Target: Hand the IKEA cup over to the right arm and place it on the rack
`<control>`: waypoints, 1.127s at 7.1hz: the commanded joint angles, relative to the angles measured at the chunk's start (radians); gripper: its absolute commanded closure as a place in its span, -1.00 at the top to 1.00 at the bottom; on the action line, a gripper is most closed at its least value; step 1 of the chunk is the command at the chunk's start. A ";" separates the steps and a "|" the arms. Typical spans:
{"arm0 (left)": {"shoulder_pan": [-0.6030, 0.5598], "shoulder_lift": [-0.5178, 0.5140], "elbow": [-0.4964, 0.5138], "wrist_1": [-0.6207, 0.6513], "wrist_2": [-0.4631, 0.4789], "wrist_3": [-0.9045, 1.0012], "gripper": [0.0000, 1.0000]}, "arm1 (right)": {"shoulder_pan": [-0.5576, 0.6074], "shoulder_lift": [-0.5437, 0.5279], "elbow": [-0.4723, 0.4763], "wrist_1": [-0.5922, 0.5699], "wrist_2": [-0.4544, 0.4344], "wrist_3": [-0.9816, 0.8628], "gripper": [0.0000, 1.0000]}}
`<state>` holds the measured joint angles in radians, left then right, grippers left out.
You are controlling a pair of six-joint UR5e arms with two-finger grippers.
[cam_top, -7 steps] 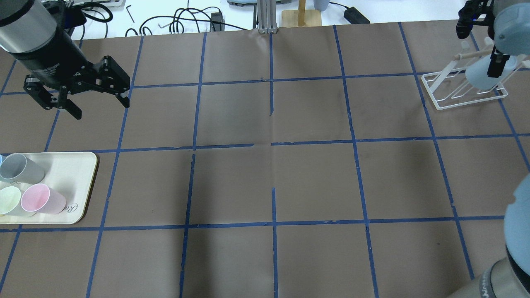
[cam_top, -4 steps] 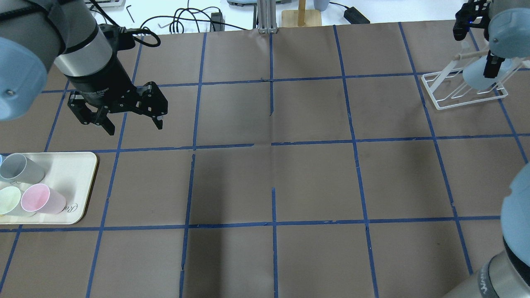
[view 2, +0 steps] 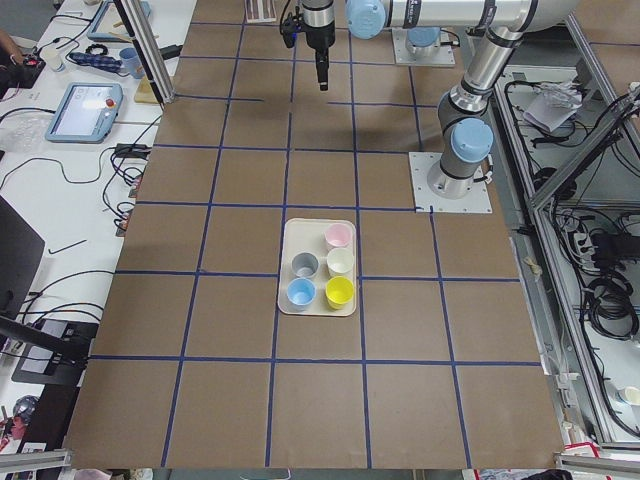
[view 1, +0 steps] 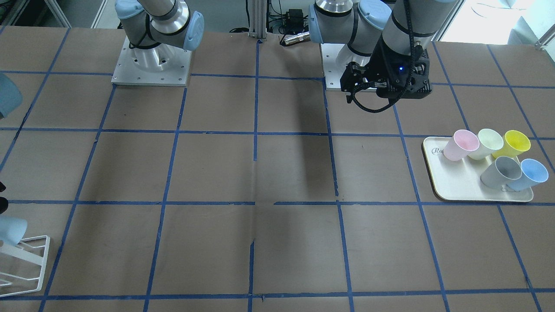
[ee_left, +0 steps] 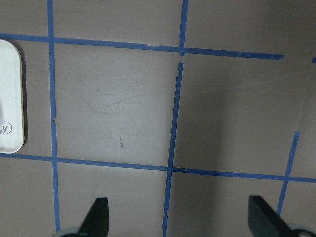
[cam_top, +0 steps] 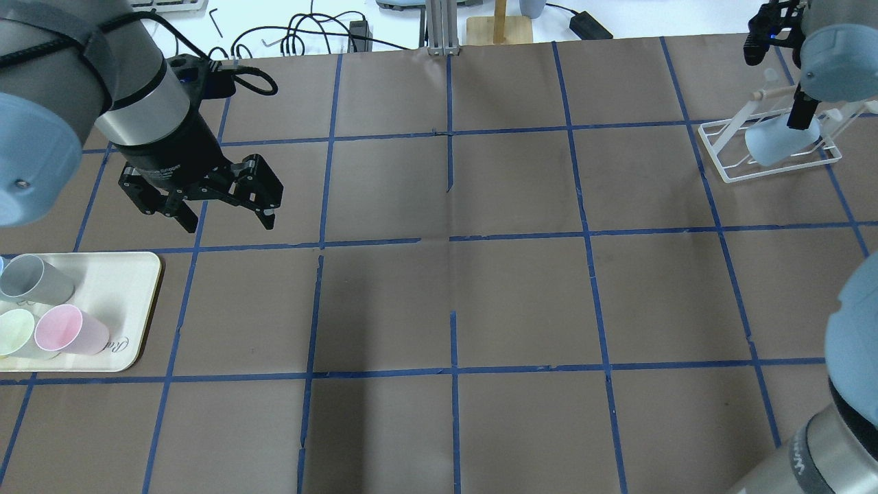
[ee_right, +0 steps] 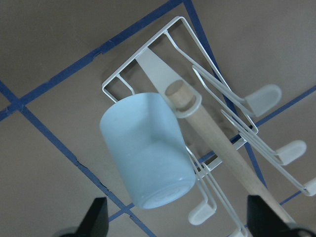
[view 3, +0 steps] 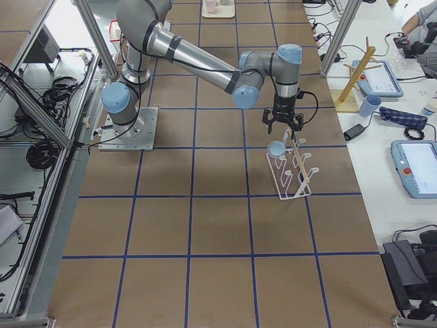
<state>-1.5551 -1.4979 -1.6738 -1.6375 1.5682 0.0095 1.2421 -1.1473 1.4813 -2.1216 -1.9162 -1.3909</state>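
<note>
Tray (cam_top: 130, 288) first, nearest me at the left edge of the counter (cam_top: 521, 302): a cream one carrying a pink cup (cam_top: 68, 331), a pale green cup (cam_top: 15, 333) and a grey cup (cam_top: 38, 280), mouths up. My front camera adds a yellow cup (view 1: 516, 143) and a second blue cup (view 1: 531, 173), which sits just beside the grey one on the same tray.

A little farther out, the left gripper (cam_top: 228, 218) hangs over bare brown paper, off to the side of the tray. Its jaws are spread wide with nothing between them. Its wrist camera gives me only blue tape lines and one end of the tray with two rounded corners.

Farther still, in the far right corner of the counter, stands the white wire rack (ee_right: 154, 71). The sky-blue cup (ee_right: 148, 153) is on it, tilted, its base turned up toward the right wrist camera and its mouth down toward the rack's base. It lies just beside the wooden rod (ee_right: 217, 143); whether the two touch I cannot tell. The right gripper (view 3: 283, 126) sits just above the cup. Its jaws are spread too, and I see both fingertips clear of the cup's wall.

Beyond the counter's far edge, black cables (cam_top: 302, 34) and a wooden stand (cam_top: 499, 27) lie on a white bench.
</note>
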 commanded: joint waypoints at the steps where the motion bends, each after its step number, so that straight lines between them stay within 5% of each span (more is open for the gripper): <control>1: 0.007 0.017 0.005 -0.005 -0.025 0.009 1.00 | 0.002 -0.008 -0.039 0.002 0.020 0.024 1.00; 3: 0.009 0.027 -0.003 -0.004 -0.034 0.013 1.00 | 0.020 -0.081 -0.042 0.067 0.103 0.312 1.00; 5: 0.009 0.041 -0.014 -0.007 -0.024 0.017 1.00 | 0.133 -0.194 -0.038 0.298 0.211 0.769 1.00; 8: 0.015 0.039 -0.014 -0.001 -0.023 0.023 1.00 | 0.293 -0.284 -0.003 0.353 0.385 1.351 1.00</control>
<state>-1.5412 -1.4586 -1.6868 -1.6378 1.5437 0.0314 1.4774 -1.4006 1.4564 -1.7761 -1.5882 -0.2586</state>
